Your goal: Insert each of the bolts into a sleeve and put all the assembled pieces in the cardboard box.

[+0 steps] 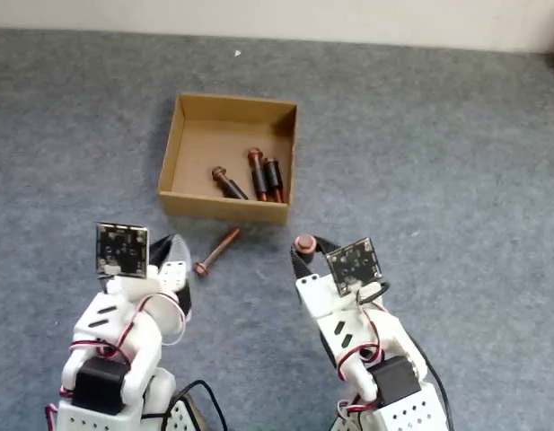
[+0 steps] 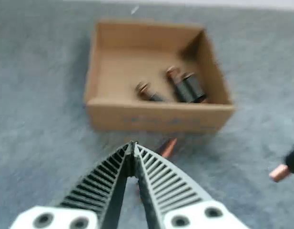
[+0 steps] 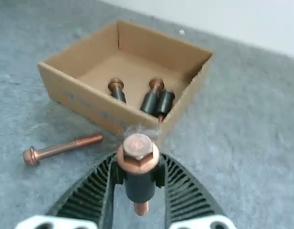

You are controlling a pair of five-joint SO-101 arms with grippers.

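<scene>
On the grey carpet [image 1: 438, 135], my right gripper [image 3: 137, 164] is clamped on a sleeved bolt [image 3: 137, 149], head up, just off the near right corner of the box [image 1: 223, 209]. So the box lies ahead and to the left, with its front wall to clear. Three assembled pieces [image 1: 263, 175] already lie inside, and a bare bolt [image 1: 217, 250] lies slantwise before that wall, head toward my left gripper [image 2: 132, 148], which is pinched closed on nothing.

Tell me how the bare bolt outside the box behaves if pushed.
The bare bolt looks like rigid metal, unlikely to bend. Its round shank may roll, probably curving around the wider head. The carpet-like surface likely slows it.
</scene>
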